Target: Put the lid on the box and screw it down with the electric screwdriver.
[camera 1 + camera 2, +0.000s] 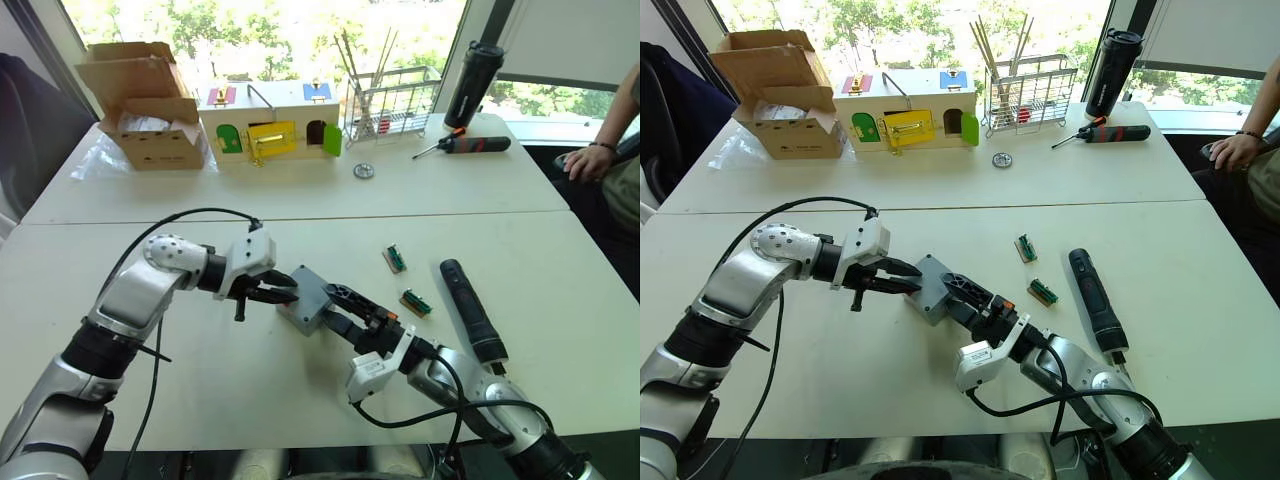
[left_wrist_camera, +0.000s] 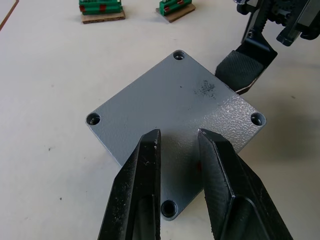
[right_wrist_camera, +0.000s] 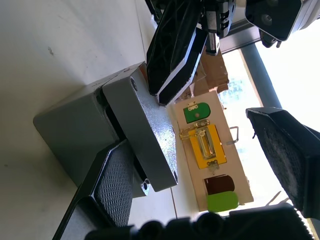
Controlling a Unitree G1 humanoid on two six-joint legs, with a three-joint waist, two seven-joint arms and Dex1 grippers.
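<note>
White tabletop [image 1: 220, 390] runs under both my arms, with a second one butted against it toward the window. Nearest me, my right gripper [image 1: 335, 303] reaches in from the right, its fingers spread apart; one ribbed pad lies against the side of the box [image 3: 70, 132], the other stands well clear, so it steadies the box more than it clamps it. The lid [image 2: 175, 125] already sits on top of the box, though in the right wrist view it looks a little skewed, overhanging one wall, so I judge it is not yet squared up. My left gripper [image 1: 283, 290] comes in from the other side, fingers only narrowly apart with their tips right at the lid's top face near one corner hole, holding nothing — placed, I think, to press or nudge the lid into line.

Just to the right, the electric screwdriver [image 1: 473, 310] lies flat on the tabletop, untouched, within my right arm's reach for the screwing step. Two small green connector blocks [image 1: 405, 285] rest between it and the box.

Farther off sit a hand screwdriver [image 1: 465, 145], a wire rack [image 1: 390, 100], a black bottle [image 1: 473, 82], a colourful wooden latch box [image 1: 270, 122] and an open cardboard box [image 1: 145, 105]. A person's hand [image 1: 588, 162] rests at the far right edge.
</note>
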